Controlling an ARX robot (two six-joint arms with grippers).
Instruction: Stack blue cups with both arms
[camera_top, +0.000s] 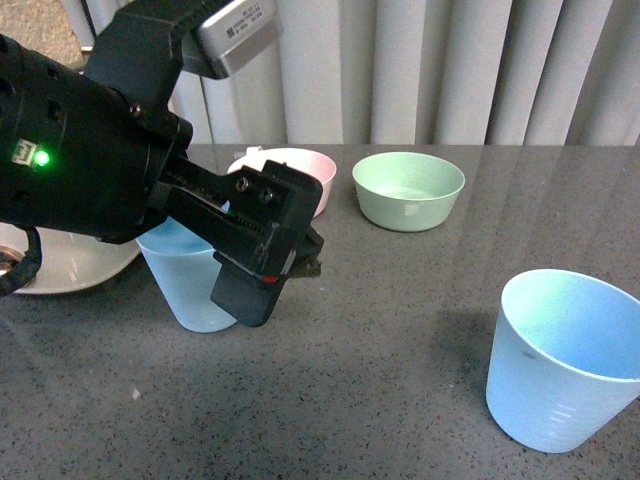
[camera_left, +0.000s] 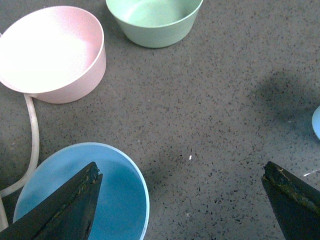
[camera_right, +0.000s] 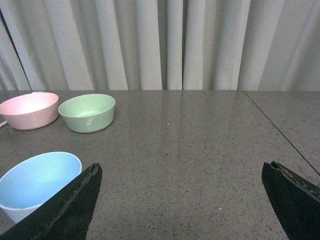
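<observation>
Hanging low over the left side of the worktop (camera_top: 400, 330), the left gripper (camera_left: 181, 171) has its jaws spread wide and grasps nothing. In its wrist view one jaw lies across the open mouth of the first blue cup (camera_top: 190, 290), and the other is over bare grey surface well to the side. This cup stands upright, mouth up, just beside a white plate (camera_top: 70, 265) at the left edge. A white cable (camera_left: 32, 125) curves past the cup toward the pink bowl (camera_top: 310, 170).

The second blue cup (camera_top: 560, 370) stands upright near the near right corner, well apart from the first. A broad stretch of bare speckled worktop runs between them. The right gripper (camera_right: 181, 167) does not show in the front view. Its own camera shows its jaws parted wide and holding nothing, with one jaw just beside this cup's rim. Whether that jaw touches the cup cannot be told from that angle.

The pink bowl and the green bowl (camera_top: 408, 190) sit side by side, close but apart, along the far edge in front of a pale curtain (camera_top: 450, 70). The pink bowl is just behind the first cup. A thin dark line (camera_right: 270, 125) crosses the surface on the right, possibly a seam between two slabs.
</observation>
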